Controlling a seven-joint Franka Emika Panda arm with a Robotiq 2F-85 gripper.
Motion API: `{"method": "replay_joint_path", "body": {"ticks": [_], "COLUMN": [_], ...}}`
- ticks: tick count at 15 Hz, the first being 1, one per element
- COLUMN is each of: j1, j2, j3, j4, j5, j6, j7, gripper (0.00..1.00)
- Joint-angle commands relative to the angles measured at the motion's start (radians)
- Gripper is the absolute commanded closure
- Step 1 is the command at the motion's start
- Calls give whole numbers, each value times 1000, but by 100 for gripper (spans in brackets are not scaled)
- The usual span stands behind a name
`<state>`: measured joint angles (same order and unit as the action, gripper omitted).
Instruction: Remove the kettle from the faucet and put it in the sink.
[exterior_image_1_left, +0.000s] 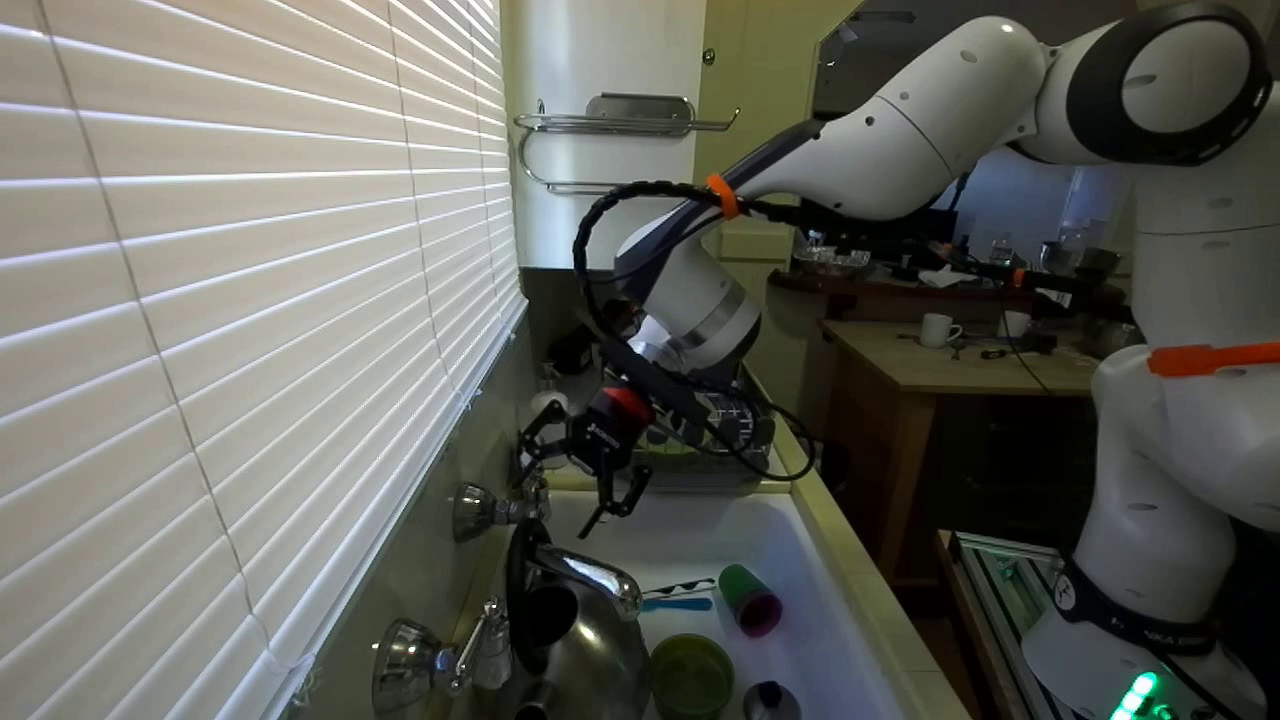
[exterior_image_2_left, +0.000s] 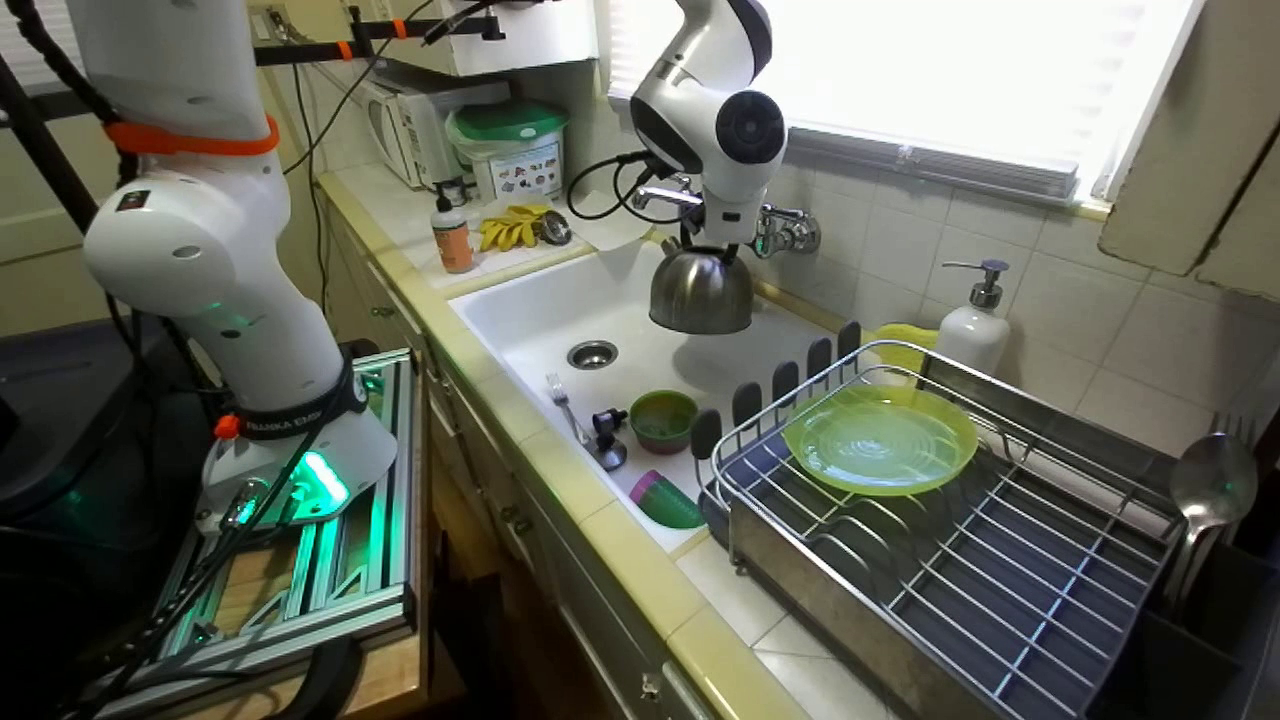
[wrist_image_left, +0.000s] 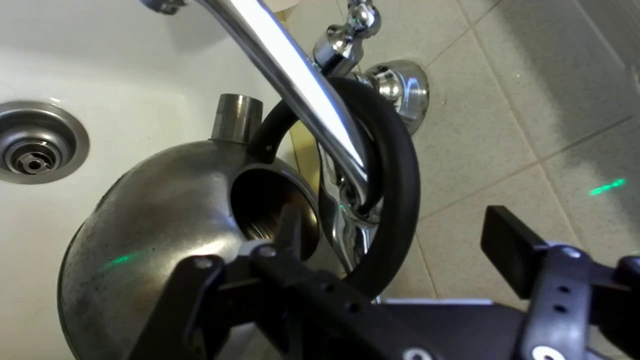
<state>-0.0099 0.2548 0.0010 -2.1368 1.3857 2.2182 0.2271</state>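
Note:
The silver kettle hangs by its black handle from the chrome faucet's spout, above the white sink. In an exterior view the kettle and spout are close by the wall; the sink's inner wall shows too. The kettle has its lid opening uncovered in the wrist view. My gripper is open and empty. The handle loop lies between its fingers in that view, nearer the left one. The gripper is apart from the kettle in an exterior view.
A green bowl, a green-and-purple cup and cutlery lie in the sink. A dish rack with a yellow-green plate stands at the sink's end. The tiled wall and faucet handle are close to the gripper.

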Motion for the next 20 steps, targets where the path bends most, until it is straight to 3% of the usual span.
{"method": "replay_joint_path", "body": {"ticks": [1, 4, 8, 10, 14, 15, 16, 18, 20], "j1": [5, 4, 2, 2, 0, 0, -1, -1, 2], "j2": [37, 54, 67, 77, 109, 118, 125, 129, 115], "j3": [-6, -9, -10, -9, -8, -8, -7, -8, -9], "j4": [17, 31, 42, 50, 76, 83, 89, 97, 92], "j5": [33, 22, 16, 16, 8, 5, 6, 2, -8], "j6": [9, 3, -7, -13, -25, -29, -31, -35, -35], "j7": [-34, -35, -33, -35, -43, -45, -50, -49, -41], "gripper": [12, 21, 48, 44, 24, 26, 31, 54, 69]}}
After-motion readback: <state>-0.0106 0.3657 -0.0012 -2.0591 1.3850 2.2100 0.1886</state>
